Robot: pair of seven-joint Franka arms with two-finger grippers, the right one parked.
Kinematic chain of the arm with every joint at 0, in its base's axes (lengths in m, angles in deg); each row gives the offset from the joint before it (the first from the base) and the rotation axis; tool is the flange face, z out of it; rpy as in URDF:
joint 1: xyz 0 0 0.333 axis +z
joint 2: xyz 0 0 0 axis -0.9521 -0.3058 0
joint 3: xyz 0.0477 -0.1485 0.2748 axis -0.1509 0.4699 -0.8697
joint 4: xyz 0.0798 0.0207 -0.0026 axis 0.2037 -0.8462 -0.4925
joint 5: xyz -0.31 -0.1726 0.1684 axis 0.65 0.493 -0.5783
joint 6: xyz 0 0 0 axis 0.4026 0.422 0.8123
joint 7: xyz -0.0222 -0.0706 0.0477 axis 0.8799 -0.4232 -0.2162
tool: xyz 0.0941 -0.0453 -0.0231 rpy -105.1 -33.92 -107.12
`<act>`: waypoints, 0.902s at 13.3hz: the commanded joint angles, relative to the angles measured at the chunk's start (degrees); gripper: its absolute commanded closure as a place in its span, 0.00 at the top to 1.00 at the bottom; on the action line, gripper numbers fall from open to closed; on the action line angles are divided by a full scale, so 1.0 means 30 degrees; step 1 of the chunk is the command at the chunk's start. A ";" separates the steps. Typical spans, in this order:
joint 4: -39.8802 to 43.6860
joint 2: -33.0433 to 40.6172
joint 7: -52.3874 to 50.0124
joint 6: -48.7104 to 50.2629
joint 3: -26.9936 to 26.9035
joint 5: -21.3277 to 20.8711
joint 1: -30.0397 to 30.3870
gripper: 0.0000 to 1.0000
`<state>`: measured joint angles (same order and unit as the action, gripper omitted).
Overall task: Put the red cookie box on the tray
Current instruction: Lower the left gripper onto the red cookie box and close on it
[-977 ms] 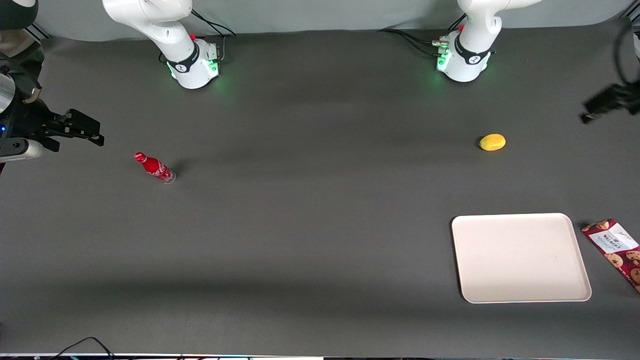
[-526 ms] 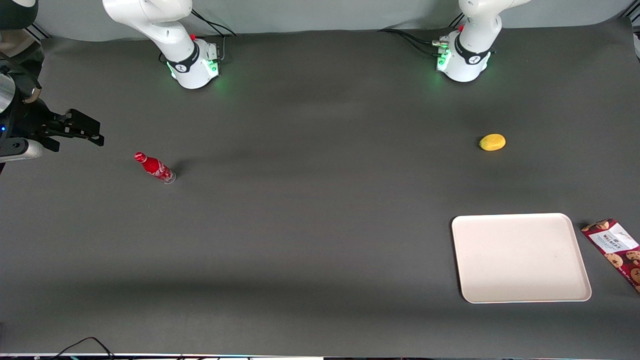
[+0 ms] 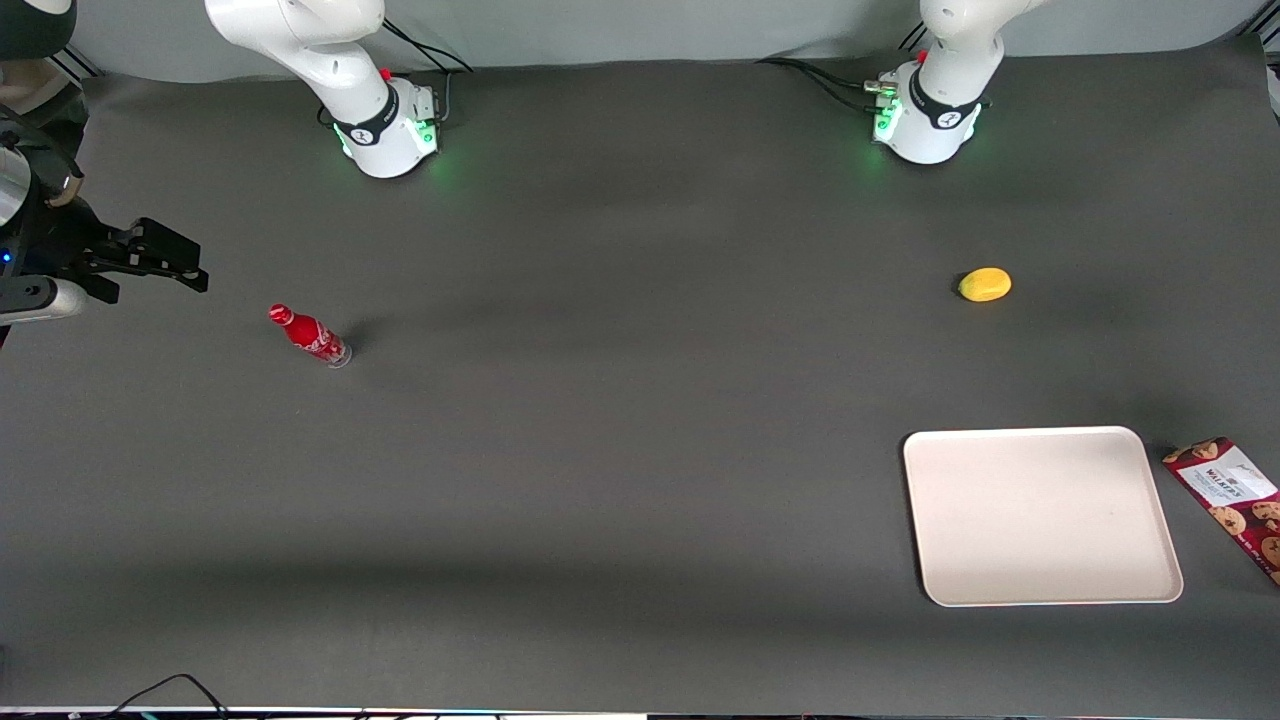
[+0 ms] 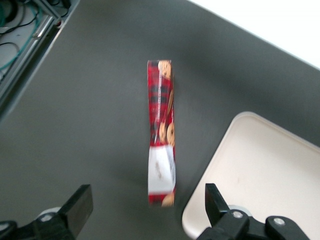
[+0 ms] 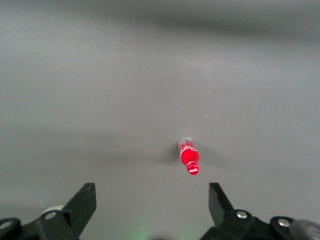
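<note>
A small red bottle (image 3: 309, 336) with a red cap lies tilted on the dark grey table mat (image 3: 620, 400) toward the parked arm's end of the table, well apart from everything else. Toward the working arm's end, a small yellow oval fruit (image 3: 985, 284) rests on the mat, farther from the front camera than the tray. The large flat cream-white rectangular tray (image 3: 1040, 515) with rounded corners and a low rim sits nearer to the front camera and carries nothing. Just beside it, at the working arm's edge of the table, lies the long narrow dark-red cookie box (image 3: 1228, 494) printed with chocolate-chip cookies, flat on the mat, set at an angle to the tray's edge and not touching it; its white label panel is at the end farther from the front camera, and its other end is cut off by the frame edge.

The left arm's gripper (image 4: 147, 210) is out of the front view. In the left wrist view it hangs above the mat over the label end of the box, clear of it, with its 2 black fingers (image 4: 80, 205) spread wide, 1 on each side of the box line, holding nothing. A corner of the tray (image 4: 260, 175) shows beside the box there.
</note>
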<state>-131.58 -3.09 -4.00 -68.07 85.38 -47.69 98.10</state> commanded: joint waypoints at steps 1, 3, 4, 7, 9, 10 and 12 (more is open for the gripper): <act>0.1255 -0.2171 0.0838 -0.2628 0.0126 0.1163 0.0387 1.00; 0.1603 -0.3780 0.1454 -0.3603 0.0242 0.1166 0.0446 1.00; 0.1751 -0.4398 0.1949 -0.3839 0.0243 0.1166 0.0446 1.00; 0.1753 -0.5075 0.2510 -0.3986 0.0272 0.1485 0.0505 1.00; 0.1695 -0.5981 0.2745 -0.5211 0.0243 0.1692 0.0505 1.00; 0.1694 -0.6479 0.2774 -0.5943 0.0243 0.1693 0.0505 1.00; 0.1724 -0.6952 0.2804 -0.6418 0.0243 0.1693 0.0505 1.00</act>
<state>-128.20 -21.65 2.69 -85.81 85.72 -43.65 99.19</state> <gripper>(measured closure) 0.000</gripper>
